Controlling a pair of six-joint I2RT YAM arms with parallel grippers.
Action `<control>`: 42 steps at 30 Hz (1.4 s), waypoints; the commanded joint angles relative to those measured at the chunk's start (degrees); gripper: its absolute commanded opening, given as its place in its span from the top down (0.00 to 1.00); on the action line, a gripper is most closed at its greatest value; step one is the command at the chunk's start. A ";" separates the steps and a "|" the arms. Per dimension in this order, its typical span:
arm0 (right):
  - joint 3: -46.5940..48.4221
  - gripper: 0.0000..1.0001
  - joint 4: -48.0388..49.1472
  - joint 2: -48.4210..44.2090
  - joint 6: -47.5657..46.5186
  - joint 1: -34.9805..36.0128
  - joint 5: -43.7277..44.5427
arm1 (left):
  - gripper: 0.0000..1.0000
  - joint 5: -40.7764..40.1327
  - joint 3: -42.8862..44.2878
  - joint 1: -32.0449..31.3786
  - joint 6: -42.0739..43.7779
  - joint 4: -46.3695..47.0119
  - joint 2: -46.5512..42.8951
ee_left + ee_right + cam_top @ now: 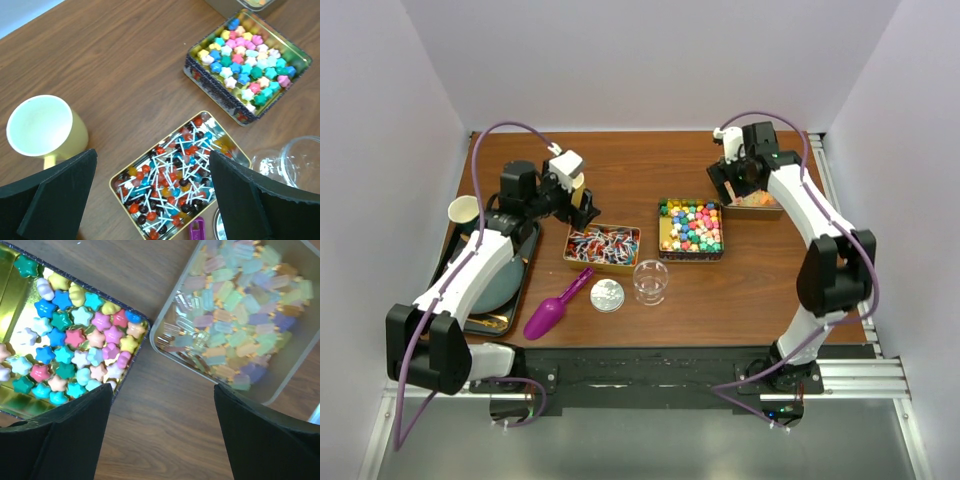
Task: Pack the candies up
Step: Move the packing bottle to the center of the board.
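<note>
- Left claw (151,197): jaws spread wide, empty, above the lollipops (170,180) in their tin (113,180).
- Right claw (162,432): jaws wide apart, empty, over bare table (165,400) between the star sweets (75,340) and the pastel pieces (240,310).
- Yellow cup (40,125) stands near the lollipops.

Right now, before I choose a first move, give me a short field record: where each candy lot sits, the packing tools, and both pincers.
left pincer: open, empty, above the lollipops
right pincer: open, empty, above the gap between star candies and pastel pieces
lollipops: left of centre
star candies: centre, multicoloured
pastel pieces: far right, translucent
jar: clear, upright, no candy seen inside
lid: off, flat, left of the jar
scoop: purple, lying left of the lid
yellow cup: upright, just behind the lollipops
</note>
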 commanded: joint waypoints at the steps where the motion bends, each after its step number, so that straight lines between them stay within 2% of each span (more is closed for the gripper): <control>1: 9.29 0.20 -5.94 3.43 -2.49 0.15 -8.25 | 0.03 4.44 -0.64 -0.60 0.05 -0.75 -0.30; 4: 8.70 0.20 -8.76 0.90 -7.49 1.03 -20.12 | 0.04 5.75 -0.64 -1.66 5.38 -5.84 -1.53; 5: 7.56 0.19 -9.55 -0.59 -9.60 1.47 -26.50 | 0.04 7.24 -0.64 -1.75 7.24 -7.16 -1.97; 6: 4.24 0.18 -9.55 -4.52 -14.41 1.82 -28.91 | 0.03 8.12 -0.29 -1.83 8.74 -9.35 -2.14; 8: -1.21 0.14 -8.94 -8.06 -18.21 4.01 -30.69 | 0.00 10.75 0.42 -1.84 11.04 -10.95 -1.71; 11: -5.19 0.12 -10.07 -12.73 -19.11 6.13 -30.69 | 0.00 13.74 1.99 -2.53 9.38 -11.48 0.39; 13: -8.00 0.12 -10.61 -14.30 -19.64 8.14 -29.56 | 0.02 13.85 3.40 -5.34 8.49 -11.83 1.80; 18: -12.84 0.13 -4.20 -16.25 -10.60 8.77 -26.22 | 0.06 6.56 3.76 -14.56 4.82 -8.06 4.09; 24: -13.63 0.14 0.64 -15.28 0.22 8.59 -19.89 | 0.13 2.95 3.32 -19.23 1.90 -5.59 6.29; 35: -19.60 0.14 2.84 -21.87 2.33 8.50 -18.13 | 0.16 1.90 0.24 -25.21 -0.56 -2.52 8.40; 42: -22.51 0.13 2.40 -26.26 2.68 7.72 -17.69 | 0.17 0.75 -0.20 -26.88 -2.67 -1.28 11.12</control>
